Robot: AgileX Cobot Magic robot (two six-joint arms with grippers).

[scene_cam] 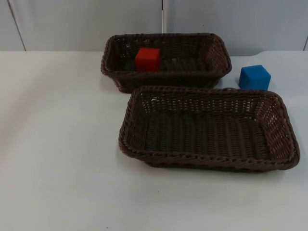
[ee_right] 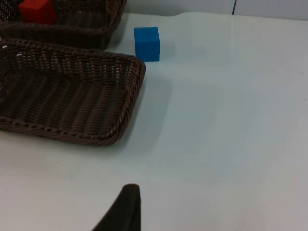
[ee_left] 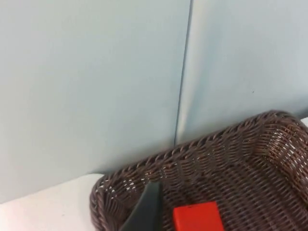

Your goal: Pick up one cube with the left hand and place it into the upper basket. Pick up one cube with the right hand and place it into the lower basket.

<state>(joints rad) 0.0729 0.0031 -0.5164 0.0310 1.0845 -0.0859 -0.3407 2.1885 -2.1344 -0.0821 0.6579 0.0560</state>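
Note:
A red cube (scene_cam: 147, 59) lies inside the upper basket (scene_cam: 166, 35), toward its left end. The lower basket (scene_cam: 202, 161) in front of it holds nothing. A blue cube (scene_cam: 254, 77) stands on the table to the right of the upper basket, just behind the lower basket's far right corner. My left gripper (ee_left: 144, 214) hovers high up, well short of the red cube (ee_left: 197, 217). My right gripper (ee_right: 122, 209) is above bare table beside the lower basket (ee_right: 130, 91), well short of the blue cube (ee_right: 147, 43).
The grey partition wall (scene_cam: 86, 24) rises right behind the upper basket. White table (scene_cam: 57, 144) spreads to the left and front of both baskets, with a narrower strip to the right of the blue cube.

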